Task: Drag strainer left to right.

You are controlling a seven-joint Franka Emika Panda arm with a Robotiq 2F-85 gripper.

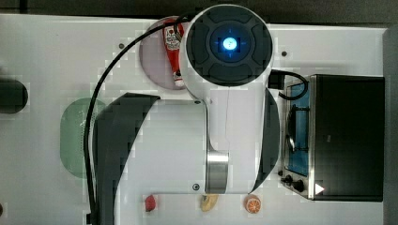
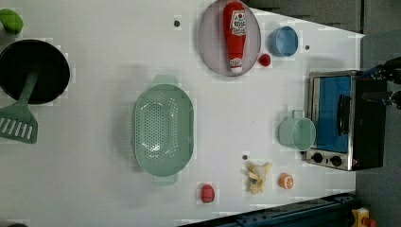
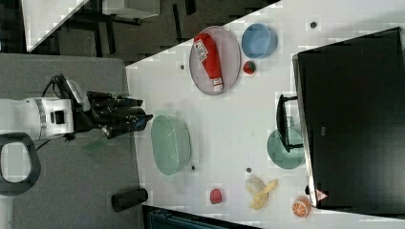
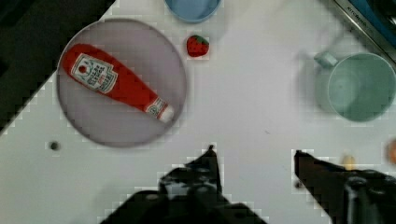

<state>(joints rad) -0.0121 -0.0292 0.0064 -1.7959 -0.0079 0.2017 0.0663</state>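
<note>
Mint-green strainer [image 2: 164, 130] is lying on the white table [image 2: 94, 94], well apart from the toaster oven [image 2: 345, 120] at the left view's right edge. Beside that oven, the teal mug [image 2: 298, 132] is standing upright. On the grey plate [image 2: 208, 47] near the table's far edge, the ketchup bottle [image 2: 235, 35] is lying flat. The claw [image 4: 254, 156] is hovering released, its fingers spread and grasping nothing, just beside the strainer in the right view.

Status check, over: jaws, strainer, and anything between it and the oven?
Gripper jaws open, empty. Strainer untouched on table. Mug stands by oven, possibly in its path.
</note>
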